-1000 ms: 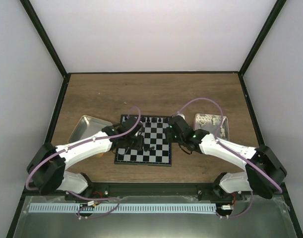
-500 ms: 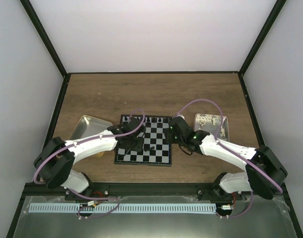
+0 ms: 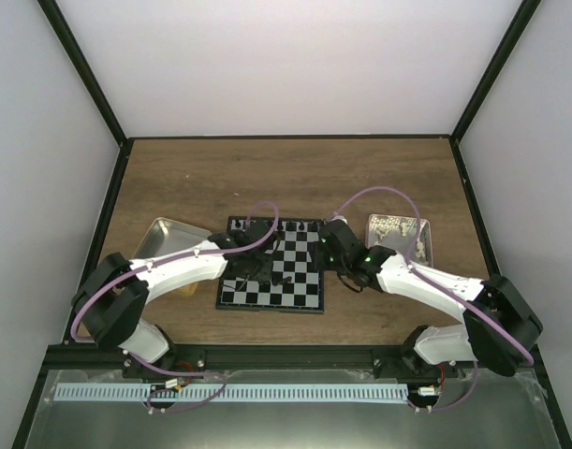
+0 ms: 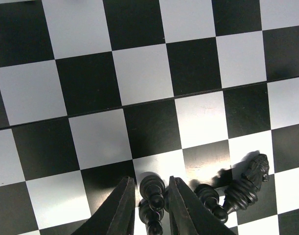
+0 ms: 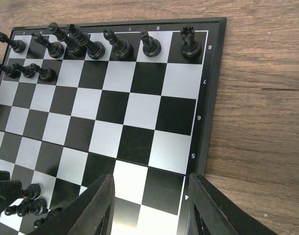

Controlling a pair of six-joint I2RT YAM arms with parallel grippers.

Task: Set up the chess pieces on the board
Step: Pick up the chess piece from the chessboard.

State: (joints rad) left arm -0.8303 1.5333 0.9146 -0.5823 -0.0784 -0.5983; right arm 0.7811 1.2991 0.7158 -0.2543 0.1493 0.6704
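Observation:
The board [image 3: 300, 292] lies mid-table. Black chess pieces [image 5: 120, 46] stand along its far row, with three pawns [image 5: 27, 71] in front of them at the left. Several loose pieces [image 5: 32, 203] lie in a heap near the board's middle. My left gripper [image 4: 149, 182] hangs low over that heap, its jaws narrow on either side of one pawn [image 4: 153, 186], with thin gaps still showing. Another pawn [image 4: 208, 196] and a knight [image 4: 257, 169] lie just to its right. My right gripper [image 5: 150, 178] stands open and holds nothing over the board's right edge.
A shiny metal tray [image 3: 159, 238] sits left of the board, partly under the left arm. A second tray [image 3: 398, 234] with small pale things in it sits to the right. Bare wooden table [image 3: 286, 178] stretches behind the board.
My left arm has sunk lower over the heap, and its jaws have narrowed around the pawn. The right arm has not moved.

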